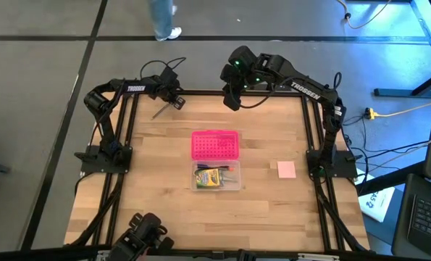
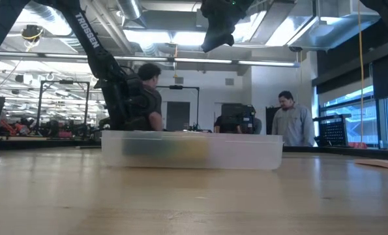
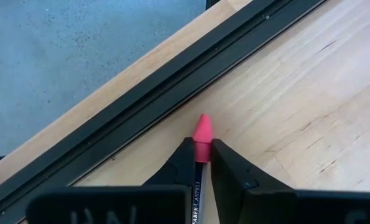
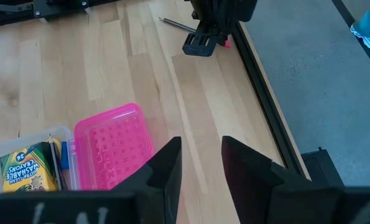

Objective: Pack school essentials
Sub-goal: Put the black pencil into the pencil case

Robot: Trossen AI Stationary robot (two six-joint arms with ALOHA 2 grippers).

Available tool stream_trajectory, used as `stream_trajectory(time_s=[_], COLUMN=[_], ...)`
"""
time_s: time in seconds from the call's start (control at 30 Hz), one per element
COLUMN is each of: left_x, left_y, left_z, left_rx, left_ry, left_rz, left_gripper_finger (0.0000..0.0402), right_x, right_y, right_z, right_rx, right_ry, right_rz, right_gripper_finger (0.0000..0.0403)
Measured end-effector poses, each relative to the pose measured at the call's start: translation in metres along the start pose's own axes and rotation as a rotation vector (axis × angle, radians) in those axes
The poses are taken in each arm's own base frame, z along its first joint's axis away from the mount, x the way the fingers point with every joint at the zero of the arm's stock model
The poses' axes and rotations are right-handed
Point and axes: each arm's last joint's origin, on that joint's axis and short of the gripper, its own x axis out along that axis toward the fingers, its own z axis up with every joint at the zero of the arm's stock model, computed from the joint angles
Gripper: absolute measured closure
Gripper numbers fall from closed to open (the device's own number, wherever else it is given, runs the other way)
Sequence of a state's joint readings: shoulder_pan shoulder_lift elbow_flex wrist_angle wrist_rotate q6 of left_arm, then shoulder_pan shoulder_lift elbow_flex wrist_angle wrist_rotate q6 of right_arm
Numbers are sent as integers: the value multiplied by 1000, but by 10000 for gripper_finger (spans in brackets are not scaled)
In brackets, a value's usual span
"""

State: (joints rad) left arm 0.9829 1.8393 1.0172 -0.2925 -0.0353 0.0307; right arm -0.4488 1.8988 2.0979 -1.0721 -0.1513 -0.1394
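My left gripper is low at the table's far left corner, shut on a dark pencil with a pink eraser end. My right gripper is open and raised over the far edge, touching nothing. The clear plastic box stands mid-table. In it lie the yellow-green crayon box and thin pens. The bright pink dotted lid lies flat just beyond the box. The pale pink pad lies flat to the right of it. Scissors and blue eraser I cannot make out. My left gripper pinches the pencil between its two fingers just behind the pink eraser end, which sticks out past the fingertips. The shaft runs back between the fingers. The pointed end juts out toward the table's left; whether it rests on the table I cannot tell.
A black frame rail runs along the far edge right beside the left gripper. Bare wood lies between the lid and the far edge. People stand in the room beyond the table.
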Motion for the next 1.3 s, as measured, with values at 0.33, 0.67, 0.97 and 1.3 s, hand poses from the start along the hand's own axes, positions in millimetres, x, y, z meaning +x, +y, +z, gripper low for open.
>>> stream_trajectory(time_s=[0.33,0.67,0.97,1.3], left_x=[-2,-25,-67,-118], left_y=[0,-1,-16,-59], left_z=[-2,-4,-1,-10], left_rx=[-3,-1,21,102], left_ry=[25,43,-24,-88], left_rz=[-33,-53,-74,-134], left_gripper_finger=[381,382,382,382], right_x=[0,0,-1,-31], right_y=[0,-1,-1,4], right_z=[0,-3,-7,-7], right_rx=[0,3,-22,-50], right_ry=[4,28,70,19], right_rz=[1,1,8,2], right_gripper_finger=[287,287,287,287])
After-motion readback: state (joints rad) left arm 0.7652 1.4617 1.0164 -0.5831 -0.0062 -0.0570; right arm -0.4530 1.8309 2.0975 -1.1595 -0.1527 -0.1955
